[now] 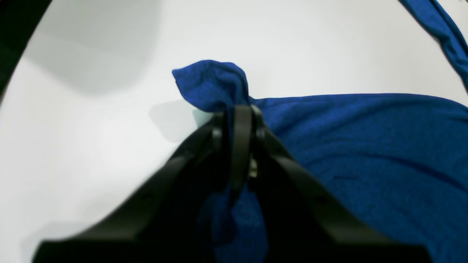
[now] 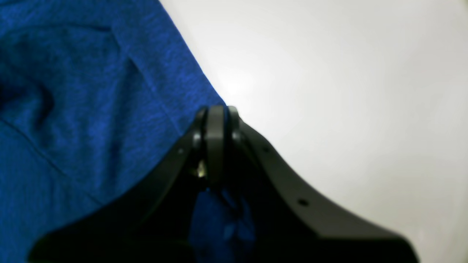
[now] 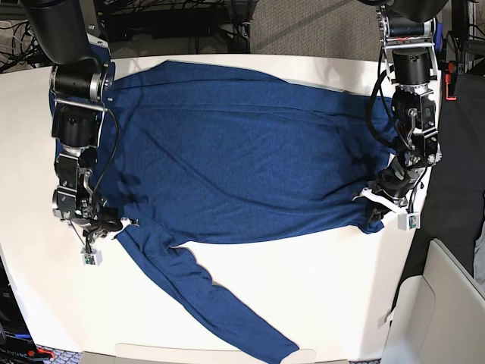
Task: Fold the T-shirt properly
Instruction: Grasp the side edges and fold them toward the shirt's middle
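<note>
Bright, even overhead light floods the white table (image 3: 318, 303) in the base view, which is sharp across the frame, with only soft, short shadows under the arms. Both wrist views are softer. In the left wrist view the left gripper (image 1: 239, 120) blurs into a black mass at close range, a broad grey shadow spreads across the upper left, and dark floor shows in the upper left corner. In the right wrist view a glare patch whitens the table beside the right gripper (image 2: 216, 117), and the T-shirt (image 2: 80, 120) shows an oversaturated blue with a blurred weave.
</note>
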`<state>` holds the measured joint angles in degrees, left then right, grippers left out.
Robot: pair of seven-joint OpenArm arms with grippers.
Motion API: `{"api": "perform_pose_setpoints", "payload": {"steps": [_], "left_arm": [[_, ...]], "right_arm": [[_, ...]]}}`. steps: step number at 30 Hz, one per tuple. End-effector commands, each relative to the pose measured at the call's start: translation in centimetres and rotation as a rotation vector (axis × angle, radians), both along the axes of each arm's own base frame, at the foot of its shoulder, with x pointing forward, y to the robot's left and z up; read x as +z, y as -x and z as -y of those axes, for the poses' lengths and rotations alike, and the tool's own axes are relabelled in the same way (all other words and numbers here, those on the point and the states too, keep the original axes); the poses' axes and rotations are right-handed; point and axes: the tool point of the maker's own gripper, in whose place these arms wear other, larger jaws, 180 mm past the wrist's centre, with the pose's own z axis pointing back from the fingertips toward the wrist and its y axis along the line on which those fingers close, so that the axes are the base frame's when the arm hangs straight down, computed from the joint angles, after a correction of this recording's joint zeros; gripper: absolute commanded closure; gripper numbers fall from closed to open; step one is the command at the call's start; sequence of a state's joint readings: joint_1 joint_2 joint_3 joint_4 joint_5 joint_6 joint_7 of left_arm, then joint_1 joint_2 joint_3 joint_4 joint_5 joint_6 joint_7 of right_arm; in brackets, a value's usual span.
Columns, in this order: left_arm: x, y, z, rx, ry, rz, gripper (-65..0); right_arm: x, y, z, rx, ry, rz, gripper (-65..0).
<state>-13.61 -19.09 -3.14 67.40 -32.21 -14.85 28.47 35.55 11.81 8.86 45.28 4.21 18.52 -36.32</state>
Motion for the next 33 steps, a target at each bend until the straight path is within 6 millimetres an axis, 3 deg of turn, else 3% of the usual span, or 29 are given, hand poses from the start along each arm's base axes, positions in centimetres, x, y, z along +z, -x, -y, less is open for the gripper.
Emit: {"api": "perform_pose_setpoints", "payload": {"steps": [1, 6, 13, 21, 25, 33], "left_arm": [[2.3, -1.2, -0.6, 0.005, -0.007, 0.068, -0.1], [2.3, -1.2, -0.6, 0.005, -0.007, 0.068, -0.1], [2.3, -1.2, -0.6, 0.005, -0.007, 0.068, -0.1], [2.8, -0.6, -0.3, -0.010, -0.020, 0.085, -0.1], [4.8, 0.7, 1.2, -0.064, -0.054, 0.122, -0.1], [7.0, 2.7, -0.6, -0.041, -0.096, 0.140, -0.1]], "right_arm": [[2.7, -1.3, 0.3, 0.011, -0.019, 0.088, -0.6], [4.8, -0.4, 0.4, 0.017, -0.078, 0.126, -0.5], [7.5, 2.0, -1.0, 0.068, -0.128, 0.167, -0.5], [7.0, 4.9, -3.2, 0.108, -0.228, 0.166, -0.5], [6.8, 7.4, -2.2, 0.097, -0.293, 0.187, -0.5], [6.9, 12.9, 0.8, 0.058, -0.316, 0.199, -0.5]]}}
